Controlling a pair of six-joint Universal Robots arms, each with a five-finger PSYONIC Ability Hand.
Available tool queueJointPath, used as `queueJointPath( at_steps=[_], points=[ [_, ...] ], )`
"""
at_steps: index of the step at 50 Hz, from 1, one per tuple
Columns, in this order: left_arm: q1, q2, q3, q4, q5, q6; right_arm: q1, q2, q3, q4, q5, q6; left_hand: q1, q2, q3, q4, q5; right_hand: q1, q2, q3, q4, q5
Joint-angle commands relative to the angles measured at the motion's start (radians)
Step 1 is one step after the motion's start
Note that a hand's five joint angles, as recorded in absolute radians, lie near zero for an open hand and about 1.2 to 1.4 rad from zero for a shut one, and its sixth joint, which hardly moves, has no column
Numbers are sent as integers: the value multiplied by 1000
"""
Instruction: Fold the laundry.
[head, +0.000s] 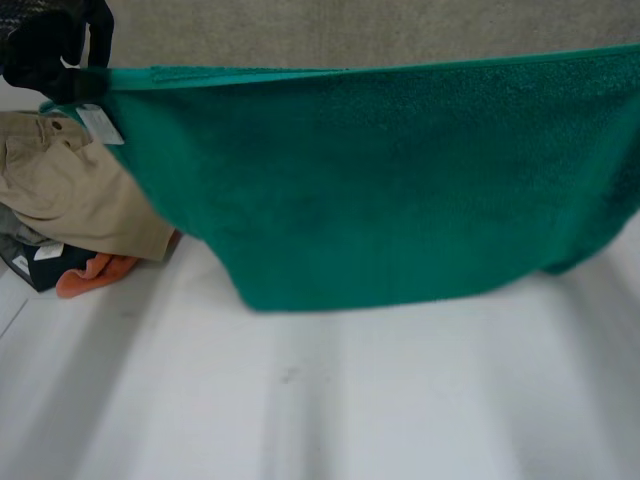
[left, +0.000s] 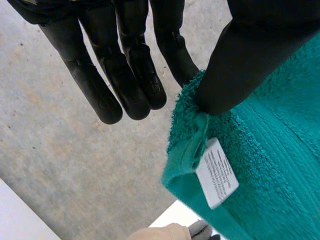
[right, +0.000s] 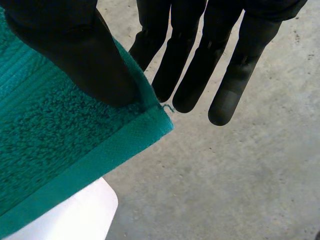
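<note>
Towel (head: 400, 190): one green piece, held up spread wide across the upper and middle frame in the head view. Its top hem ran taut from upper left to the right border, and its lower edge hung over the table (head: 350, 400).

Left hand (head: 45, 55), upper left of the frame: the thumb pressed one top corner against a finger, gripping the towel there, while the other fingers were straight and apart from the cloth. A white label (left: 216, 172) was sewn just below that corner.

Right hand (right: 240, 75): the thumb clamped the opposite corner just inside the hem, pinching the towel, with the remaining fingers extended straight past the edge.

Edges: the hem was a flat woven band and the corner square, with one loose thread at its tip. The white tabletop showed across the lower half of the frame. A pile lay at the left: a beige garment (head: 70, 190), an orange cloth (head: 95, 272) and a dark item (head: 40, 265).

Materials: looped terry pile with ribbed bands near the hem. The grey floor (left: 60, 150) was speckled
</note>
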Motion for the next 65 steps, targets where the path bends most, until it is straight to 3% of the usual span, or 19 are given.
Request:
queueJointPath(
  at_steps=[1, 8, 13, 17, 23, 36, 47, 55, 59, 65],
  points=[
    [-46, -266, 128, -13, -59, 20, 35, 194, -77, 49, 0, -16, 234, 201, 207, 197, 239, 253, 215, 206, 197, 202],
    [-91, -545, 379, 31, -74, 63, 84, 375, -147, -68, 60, -21, 234, 201, 207, 197, 239, 253, 215, 206, 197, 202],
    [-95, -696, 768, 163, -103, -12, 109, 480, -319, -403, 157, 65, 234, 201, 207, 197, 239, 253, 215, 206, 197, 202],
    [-92, -714, 973, 261, -165, -124, 109, 489, -397, -667, 255, 168, 234, 201, 207, 197, 239, 253, 215, 206, 197, 202],
    [-98, -685, 1018, 350, -232, -205, 113, 462, -407, -853, 283, 251, 234, 201, 207, 197, 239, 253, 215, 206, 197, 202],
    [-63, -630, 676, 358, -229, -204, 115, 468, -319, -645, 172, 253, 234, 201, 207, 197, 239, 253, 215, 206, 197, 202],
    [-95, -668, 210, 369, -134, -158, 118, 485, -14, -482, 59, 204, 234, 201, 207, 197, 239, 253, 215, 206, 197, 202],
    [-103, -659, -48, 324, -125, 14, 106, 471, 179, -351, 33, 43, 234, 201, 207, 197, 239, 253, 215, 206, 197, 202],
    [-102, -580, -186, 263, -116, 126, 66, 399, 268, -199, 16, -89, 234, 201, 207, 197, 239, 253, 215, 206, 197, 202],
    [-106, -380, -367, 65, -110, 252, -17, 230, 429, 94, -10, -333, 234, 201, 207, 197, 239, 253, 215, 206, 197, 202]
  ],
)
